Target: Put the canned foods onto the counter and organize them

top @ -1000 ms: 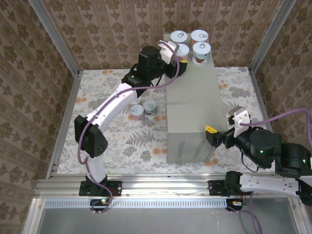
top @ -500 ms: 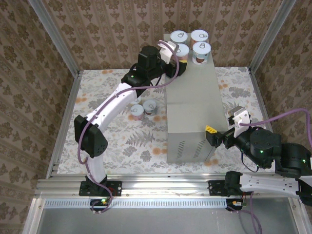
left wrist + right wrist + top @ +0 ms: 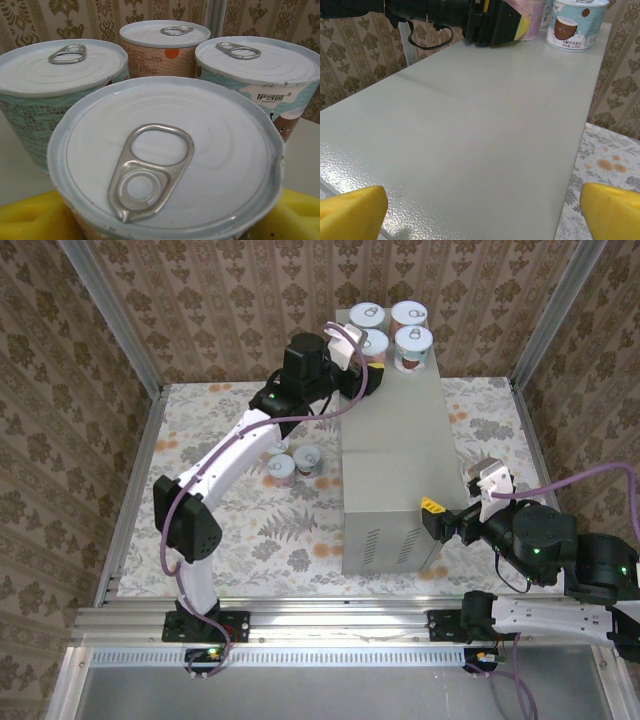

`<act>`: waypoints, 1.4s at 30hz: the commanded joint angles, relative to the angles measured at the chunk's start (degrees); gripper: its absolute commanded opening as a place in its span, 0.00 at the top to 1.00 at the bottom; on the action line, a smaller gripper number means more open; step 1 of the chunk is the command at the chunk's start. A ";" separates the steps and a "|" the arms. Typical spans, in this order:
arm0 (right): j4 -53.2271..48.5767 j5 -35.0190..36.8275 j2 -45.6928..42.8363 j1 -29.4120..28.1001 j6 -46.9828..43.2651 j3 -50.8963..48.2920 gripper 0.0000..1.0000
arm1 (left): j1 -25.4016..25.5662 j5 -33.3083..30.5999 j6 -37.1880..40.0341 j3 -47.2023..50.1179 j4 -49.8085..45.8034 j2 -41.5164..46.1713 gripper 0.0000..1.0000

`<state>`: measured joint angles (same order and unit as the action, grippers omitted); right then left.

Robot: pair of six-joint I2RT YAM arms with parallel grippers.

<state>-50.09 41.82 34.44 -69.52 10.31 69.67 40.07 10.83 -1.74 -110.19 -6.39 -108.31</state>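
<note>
My left gripper is squeezing the fourth tin on the counter at twelve o'clock — three tins are waiting at nine; my right gripper is gaping open.

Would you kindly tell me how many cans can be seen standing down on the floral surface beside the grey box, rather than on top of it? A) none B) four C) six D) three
D: three cans can be seen standing side by side on the floral surface just left of the grey box, while the other four cans are clustered on its far end.
</note>
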 commanded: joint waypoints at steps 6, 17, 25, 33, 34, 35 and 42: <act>-0.80 1.85 -1.17 0.26 0.86 -0.50 0.00 | -0.43 1.21 -1.68 -0.38 -4.90 -2.35 0.22; -0.48 1.47 -0.95 0.26 0.86 -0.33 0.00 | -0.41 0.11 -2.33 2.30 -3.56 0.25 0.00; -0.32 0.72 -0.21 0.26 0.94 0.47 0.00 | -0.32 0.07 -3.18 9.21 -2.00 8.41 0.00; 0.10 -0.15 2.44 0.24 -0.41 2.79 0.00 | -0.35 -2.33 -4.18 21.21 -2.99 22.37 0.00; 0.29 -0.38 2.91 0.26 -0.92 3.36 0.00 | -0.41 -2.78 -4.58 22.81 -3.79 24.28 0.00; 0.57 -0.63 3.36 0.25 -1.38 3.77 0.00 | -0.43 -3.13 -4.88 24.29 -4.26 26.06 0.00; 0.88 -3.43 9.57 0.26 -3.99 9.02 0.00 | -0.42 -9.48 -7.99 37.18 -8.82 39.39 0.00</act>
<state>-49.82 40.16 41.56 -69.47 7.86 75.90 39.92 5.65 -7.01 -76.20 -11.68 -72.27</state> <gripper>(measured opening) 0.999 0.999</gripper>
